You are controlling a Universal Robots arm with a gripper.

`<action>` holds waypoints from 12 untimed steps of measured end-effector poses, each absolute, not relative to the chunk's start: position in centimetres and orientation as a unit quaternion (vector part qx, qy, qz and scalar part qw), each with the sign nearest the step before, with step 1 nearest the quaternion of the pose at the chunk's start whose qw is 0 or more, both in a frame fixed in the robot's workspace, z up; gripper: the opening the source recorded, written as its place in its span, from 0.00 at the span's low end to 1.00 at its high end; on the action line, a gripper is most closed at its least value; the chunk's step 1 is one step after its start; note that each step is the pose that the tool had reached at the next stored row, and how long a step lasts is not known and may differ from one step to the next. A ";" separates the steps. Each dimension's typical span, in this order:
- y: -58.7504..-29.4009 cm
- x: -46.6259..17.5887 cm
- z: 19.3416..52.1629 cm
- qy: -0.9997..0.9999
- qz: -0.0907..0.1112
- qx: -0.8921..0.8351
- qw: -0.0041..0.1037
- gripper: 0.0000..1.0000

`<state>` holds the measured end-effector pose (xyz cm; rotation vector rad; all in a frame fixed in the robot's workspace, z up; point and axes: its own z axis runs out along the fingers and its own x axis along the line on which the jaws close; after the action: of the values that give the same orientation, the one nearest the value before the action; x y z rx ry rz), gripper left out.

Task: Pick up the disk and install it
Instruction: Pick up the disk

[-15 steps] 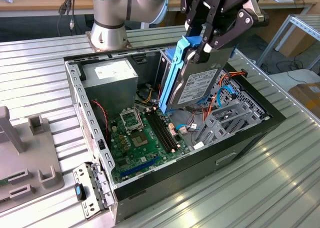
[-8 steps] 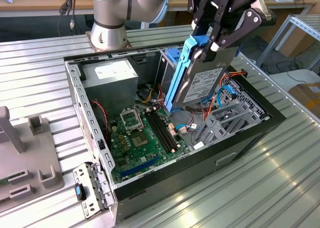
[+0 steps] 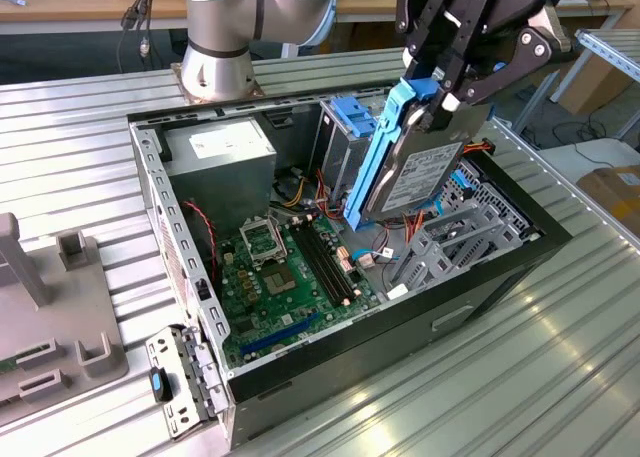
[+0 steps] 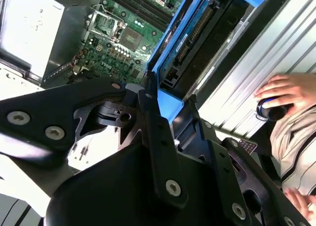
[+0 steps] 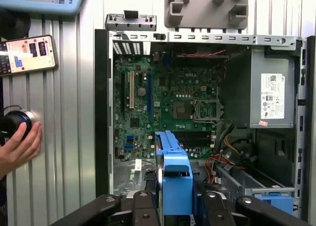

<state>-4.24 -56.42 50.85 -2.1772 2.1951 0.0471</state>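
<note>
Disk (image 3: 418, 172): gripper (image 3: 437, 102) clamped on its top edge, hanging tilted above case (image 3: 470, 302); best squared to case.

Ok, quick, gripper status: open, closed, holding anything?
Gripper: closed on the disk, gripping its blue carrier and holding it on edge, tilted, over the open computer case.

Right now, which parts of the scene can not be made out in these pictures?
- Exterior view: the disk, held in the gripper, hides part of the case behind it.
- First wrist view: the picture's edge cuts off a person's hand.
- Second wrist view: the gripper's links cover the disk's gripped end.
</note>
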 end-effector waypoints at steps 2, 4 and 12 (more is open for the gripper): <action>-57.0 -4.1 50.8 0.710 0.015 -0.704 0.025 0.36; -57.1 -2.9 50.8 0.710 0.015 -0.704 0.025 0.36; -57.4 2.8 50.5 0.710 0.004 -0.704 0.013 0.36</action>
<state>2.76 -57.43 50.48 -2.1936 2.2112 0.0121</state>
